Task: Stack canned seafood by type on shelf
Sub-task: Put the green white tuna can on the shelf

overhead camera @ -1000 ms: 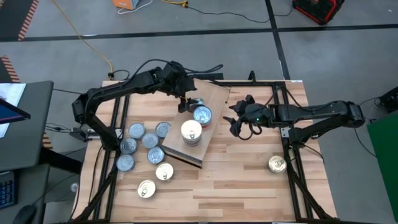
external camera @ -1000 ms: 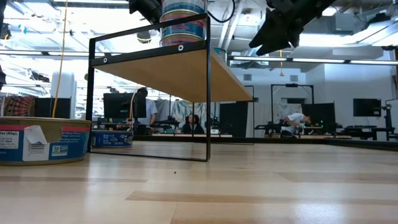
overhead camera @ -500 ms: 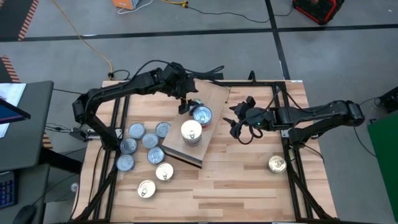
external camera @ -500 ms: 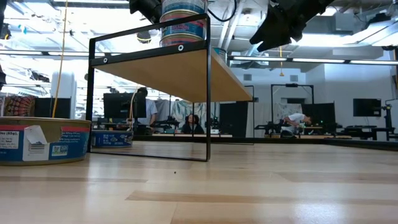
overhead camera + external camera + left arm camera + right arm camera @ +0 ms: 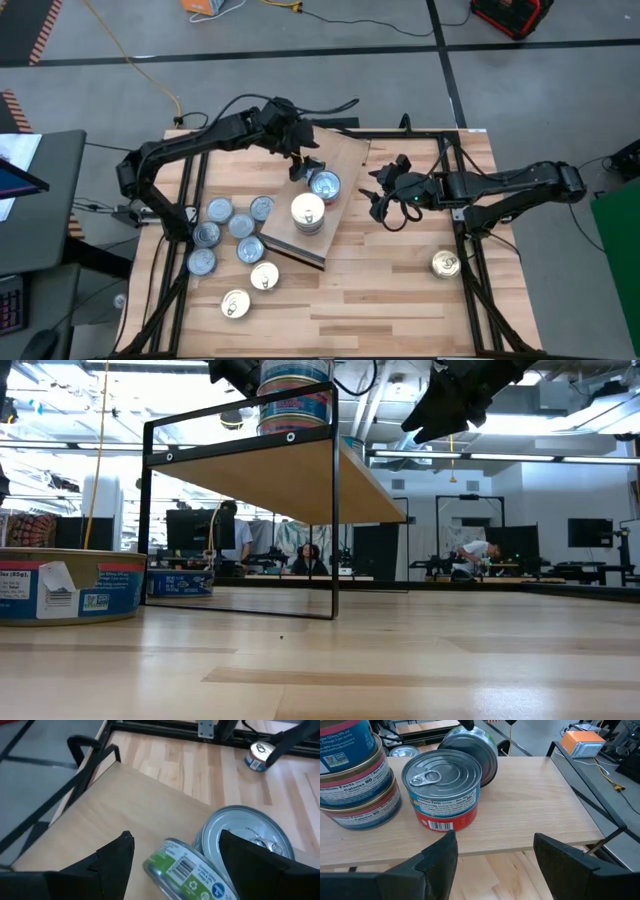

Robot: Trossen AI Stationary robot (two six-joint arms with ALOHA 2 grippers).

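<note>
The shelf (image 5: pixel 335 160) is a light-wood board raised on a black frame. On it stand a silver-topped tin with a red label (image 5: pixel 442 795) and a stack of two tins (image 5: pixel 355 775) with a pale lid (image 5: pixel 307 211). A green-labelled tin (image 5: pixel 187 872) rests tilted on its edge, leaning against the red-labelled tin. My left gripper (image 5: pixel 175 847) hovers open over the shelf's far side, one finger on either side of the tilted tin. My right gripper (image 5: pixel 495 850) hangs open beyond the shelf's right edge (image 5: pixel 385 205), pointing at the tins.
Several blue-grey-topped tins (image 5: pixel 241 226) and two pale-lidded ones (image 5: pixel 264 276) lie on the slatted tabletop left of and in front of the shelf. One more tin (image 5: pixel 446 264) sits near the right. Black frame bars (image 5: pixel 465 240) run along both table sides.
My left gripper has rolled a little in place above the tilted tin. The tins and the shelf have kept still.
</note>
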